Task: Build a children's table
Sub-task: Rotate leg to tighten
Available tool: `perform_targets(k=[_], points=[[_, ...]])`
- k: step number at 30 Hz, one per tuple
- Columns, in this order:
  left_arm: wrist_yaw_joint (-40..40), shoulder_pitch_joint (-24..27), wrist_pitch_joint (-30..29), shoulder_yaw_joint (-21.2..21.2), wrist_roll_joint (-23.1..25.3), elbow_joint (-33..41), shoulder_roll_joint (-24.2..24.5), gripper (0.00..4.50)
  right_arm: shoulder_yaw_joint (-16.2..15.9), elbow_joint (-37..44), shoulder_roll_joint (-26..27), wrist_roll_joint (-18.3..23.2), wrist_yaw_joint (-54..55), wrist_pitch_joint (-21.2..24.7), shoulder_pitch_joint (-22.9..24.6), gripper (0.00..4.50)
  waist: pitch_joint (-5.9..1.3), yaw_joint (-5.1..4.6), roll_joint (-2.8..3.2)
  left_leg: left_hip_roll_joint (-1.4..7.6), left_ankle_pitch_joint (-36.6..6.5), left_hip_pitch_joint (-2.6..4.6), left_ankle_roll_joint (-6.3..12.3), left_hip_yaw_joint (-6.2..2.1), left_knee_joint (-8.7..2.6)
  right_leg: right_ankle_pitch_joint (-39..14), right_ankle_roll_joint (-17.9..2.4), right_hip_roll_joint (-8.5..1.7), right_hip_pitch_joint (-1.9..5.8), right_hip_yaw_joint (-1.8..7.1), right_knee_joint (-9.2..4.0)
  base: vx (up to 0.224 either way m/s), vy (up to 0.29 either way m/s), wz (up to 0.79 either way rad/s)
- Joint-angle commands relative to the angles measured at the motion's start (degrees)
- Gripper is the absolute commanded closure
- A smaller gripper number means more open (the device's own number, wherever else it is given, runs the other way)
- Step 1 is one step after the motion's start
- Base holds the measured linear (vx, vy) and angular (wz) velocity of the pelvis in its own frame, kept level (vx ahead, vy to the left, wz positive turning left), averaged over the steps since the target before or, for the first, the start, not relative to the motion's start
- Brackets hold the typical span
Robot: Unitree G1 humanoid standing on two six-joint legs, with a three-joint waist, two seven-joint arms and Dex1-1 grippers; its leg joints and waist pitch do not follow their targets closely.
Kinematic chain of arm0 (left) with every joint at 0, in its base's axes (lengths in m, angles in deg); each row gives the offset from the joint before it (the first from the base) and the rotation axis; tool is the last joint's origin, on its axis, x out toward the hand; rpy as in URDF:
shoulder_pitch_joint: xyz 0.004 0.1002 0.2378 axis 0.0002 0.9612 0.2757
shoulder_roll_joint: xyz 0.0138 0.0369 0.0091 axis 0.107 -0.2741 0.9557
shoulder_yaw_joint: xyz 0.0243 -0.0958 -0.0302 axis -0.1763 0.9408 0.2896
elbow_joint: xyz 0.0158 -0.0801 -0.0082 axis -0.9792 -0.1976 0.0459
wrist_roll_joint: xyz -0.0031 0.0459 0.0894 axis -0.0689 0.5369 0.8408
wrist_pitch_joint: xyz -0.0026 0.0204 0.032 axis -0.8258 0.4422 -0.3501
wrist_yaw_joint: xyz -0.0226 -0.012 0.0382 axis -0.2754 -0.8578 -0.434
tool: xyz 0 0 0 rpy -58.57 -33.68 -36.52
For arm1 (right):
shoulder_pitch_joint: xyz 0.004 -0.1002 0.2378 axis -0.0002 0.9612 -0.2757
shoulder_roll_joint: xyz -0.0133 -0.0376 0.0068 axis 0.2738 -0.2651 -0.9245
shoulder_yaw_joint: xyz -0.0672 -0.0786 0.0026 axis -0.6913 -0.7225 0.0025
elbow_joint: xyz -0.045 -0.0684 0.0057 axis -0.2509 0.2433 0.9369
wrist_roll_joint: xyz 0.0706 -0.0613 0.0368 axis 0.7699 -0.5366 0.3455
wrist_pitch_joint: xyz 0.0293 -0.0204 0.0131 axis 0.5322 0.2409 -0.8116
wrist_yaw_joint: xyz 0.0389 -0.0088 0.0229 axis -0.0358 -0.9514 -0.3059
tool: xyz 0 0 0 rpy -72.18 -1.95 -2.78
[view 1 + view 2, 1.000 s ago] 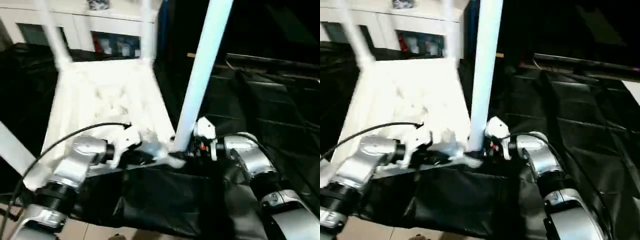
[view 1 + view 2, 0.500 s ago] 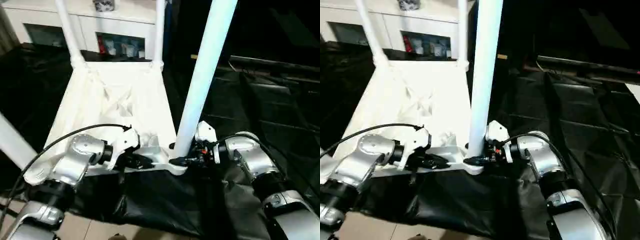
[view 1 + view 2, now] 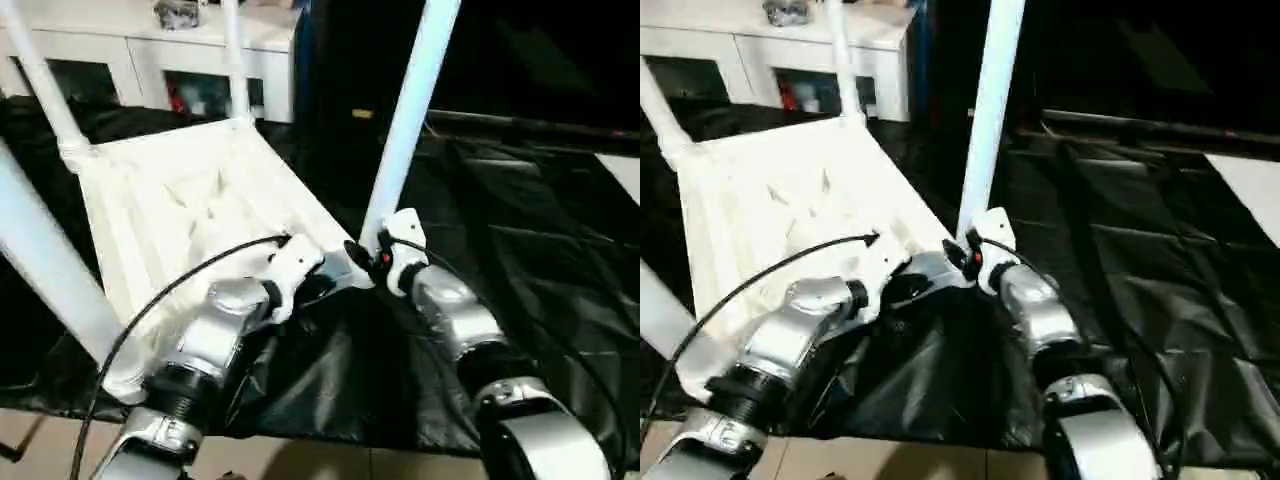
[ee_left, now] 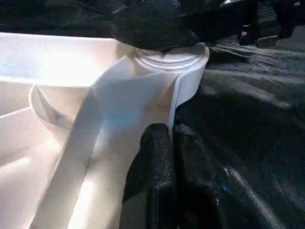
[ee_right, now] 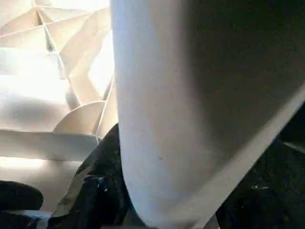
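Note:
The children's table lies upside down: its white tabletop (image 3: 190,200) shows the ribbed underside. Three legs stand in the far-left (image 3: 45,90), far-right (image 3: 235,60) and near-left (image 3: 50,270) corners. A fourth leg (image 3: 405,130) rises from the near-right corner socket (image 4: 176,62). My right gripper (image 3: 365,255) is shut around this leg's base, and the tube (image 5: 190,95) sits between its fingers (image 5: 100,191). My left gripper (image 3: 325,287) is shut on the tabletop's rim right beside that socket, with its fingers (image 4: 152,157) pinching the thin wall.
A black sheet (image 3: 520,220) covers the floor under and to the right of the table. A white cabinet (image 3: 130,40) with glass-fronted doors stands behind it. Pale floor tiles (image 3: 300,465) show at the near edge.
My grippers have turned the table, so its far end now sits further left. Both grippers keep their holds at the near-right corner.

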Motion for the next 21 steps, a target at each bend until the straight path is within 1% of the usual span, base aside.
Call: perform_targets(k=[1,2,3,4,5,6,8,10,11,12,13,14,16,17,18,19,20,21], points=[[-6.7,-1.7,0.1,-0.1,-0.5,1.8,-4.0,4.5,-6.5,-3.5,6.0,-3.1,-3.2,0.6,2.2,2.55,-2.13,-0.11,-0.21,1.82,-25.3,0.96,0.42,-1.7,-4.37,-33.0,-3.8,-4.29,0.96,1.8,-5.62,0.0,0.0,0.0],[-6.5,-1.7,0.1,-0.1,-0.5,2.0,-3.8,4.5,-6.3,-3.4,5.9,-2.9,-3.5,0.5,2.1,2.55,-2.13,-0.11,-0.23,1.84,-25.4,1.04,0.45,-1.7,-4.36,-32.9,-3.9,-4.28,0.88,1.83,-5.6,0.0,0.0,0.0],[-5.9,-1.5,0.0,-0.1,-0.6,2.5,-3.2,4.5,-6.0,-3.2,5.7,-2.2,-4.3,0.1,2.1,2.2,-2.15,-0.11,-0.34,1.81,-25.2,0.98,0.68,-1.66,-4.35,-32.5,-4.1,-4.32,0.87,1.98,-5.55,0.0,0.0,0.0],[-5.3,-1.4,0.1,-0.2,-0.6,2.7,-2.7,4.5,-5.7,-3.0,5.4,-1.6,-5.1,-0.1,2.0,1.99,-2.14,-0.09,-0.32,1.82,-25.0,0.9,0.75,-1.68,-4.4,-32.3,-4.1,-4.32,0.9,2.04,-5.46,0.0,0.0,0.0],[-4.5,-1.2,0.3,-0.4,-0.7,2.9,-2.2,4.5,-5.5,-2.8,5.1,-1.2,-6.2,0.0,2.0,1.99,-2.15,-0.05,-0.27,1.86,-24.9,0.94,0.88,-1.69,-4.43,-31.8,-4.3,-4.28,0.85,2.16,-5.39,0.0,0.0,0.0],[-4.1,-1.1,0.4,-0.5,-0.7,3.0,-1.9,4.5,-5.4,-2.7,4.9,-1.0,-6.9,0.2,1.9,1.83,-2.18,-0.08,-0.21,1.89,-24.7,0.82,0.91,-1.67,-4.5,-30.9,-4.6,-4.24,0.89,2.28,-5.26,0.0,0.0,0.0],[-1.2,-0.9,1.8,-0.7,-1.3,3.0,-0.4,4.5,-6.2,-2.1,3.3,-1.2,-10.1,-0.4,1.8,1.76,-2.23,-0.08,-0.21,1.98,-24.5,0.71,1.0,-1.69,-4.6,-29.2,-5.2,-4.22,1.02,2.4,-5.01,0.0,0.0,0.0],[0.5,-0.7,2.4,-0.8,-1.8,3.1,0.3,4.5,-6.9,-1.8,2.6,-1.6,-11.6,-1.2,1.9,1.56,-2.32,0.0,-0.19,2.05,-23.7,0.62,1.08,-1.58,-4.6,-27.0,-6.0,-4.28,1.12,2.57,-4.78,0.0,0.0,0.0],[2.4,-0.5,2.8,-0.9,-2.3,3.2,1.1,4.5,-7.4,-1.5,1.7,-1.6,-14.0,-1.8,2.0,1.56,-2.42,0.02,-0.25,2.06,-22.8,0.55,1.16,-1.44,-4.55,-25.0,-6.7,-4.2,1.23,2.72,-4.49,0.0,0.0,0.0],[5.4,-0.2,3.4,-1.3,-3.0,3.5,2.5,4.5,-8.3,-1.1,0.3,-1.7,-17.8,-2.9,2.1,1.56,-2.44,0.11,-0.27,2.06,-22.3,0.56,1.32,-1.42,-4.56,-24.1,-7.1,-4.21,1.27,2.73,-4.38,0.0,0.0,0.0],[7.7,0.1,3.9,-1.6,-3.6,3.8,3.6,4.5,-9.0,-0.8,-0.8,-1.7,-21.0,-3.6,2.3,1.56,-2.53,0.13,-0.35,2.08,-21.3,0.3,1.79,-1.26,-4.47,-22.3,-7.8,-4.2,1.55,2.82,-4.1,0.0,0.0,0.0],[8.6,0.1,4.0,-1.7,-3.7,3.9,4.1,4.5,-9.4,-0.6,-1.3,-1.7,-22.4,-3.9,2.4,1.56,-2.54,0.32,-0.31,2.17,-20.4,0.33,2.16,-1.25,-4.44,-21.2,-8.3,-4.24,1.6,2.87,-3.93,0.0,0.0,0.0],[10.6,0.3,4.4,-1.9,-4.2,4.0,5.1,4.5,-10.7,-0.2,-2.7,-2.0,-26.2,-4.7,2.7,1.56,-2.49,0.31,-0.48,2.03,-19.7,0.3,2.6,-1.01,-4.23,-21.2,-8.8,-4.21,1.5,3.03,-3.87,0.0,0.0,0.0],[13.6,0.5,4.9,-2.1,-5.2,4.3,6.6,4.5,-11.9,0.4,-4.4,-2.2,-31.0,-5.7,3.1,1.56,-2.53,0.47,-0.53,2.03,-19.0,0.33,2.72,-0.96,-4.07,-20.9,-9.2,-4.26,1.47,3.15,-3.74,0.0,0.0,0.0],[15.5,0.7,5.3,-2.4,-5.7,4.5,7.6,4.5,-12.5,0.8,-5.3,-2.3,-33.8,-6.3,3.3,1.56,-2.49,0.53,-0.6,2.01,-19.0,0.31,2.9,-0.89,-3.97,-21.1,-9.3,-4.21,1.41,3.21,-3.66,0.0,0.0,0.0],[17.0,0.8,6.0,-2.6,-6.0,4.6,8.4,4.5,-12.7,1.0,-5.9,-2.2,-35.6,-6.3,3.4,1.56,-2.58,0.74,-0.6,2.01,-18.6,0.45,3.41,-0.77,-3.8,-20.9,-9.5,-4.18,1.36,3.29,-3.55,0.0,0.0,0.0],[18.0,0.9,6.2,-2.7,-6.2,4.6,8.8,4.5,-12.7,1.1,-6.2,-2.1,-36.8,-6.4,3.4,1.56,-2.69,0.8,-0.57,2.06,-17.7,0.37,3.53,-0.74,-3.8,-19.9,-9.8,-4.18,1.5,3.33,-3.39,0.053,-0.049,0.07],[19.5,0.9,6.5,-2.9,-6.5,4.6,9.6,4.5,-12.9,1.3,-6.7,-1.8,-38.7,-6.5,3.5,1.56,-2.83,1.0,-0.51,2.14,-15.4,0.33,3.73,-0.63,-3.72,-16.7,-10.7,-4.04,1.63,3.34,-2.99,0.057,-0.044,0.05]])
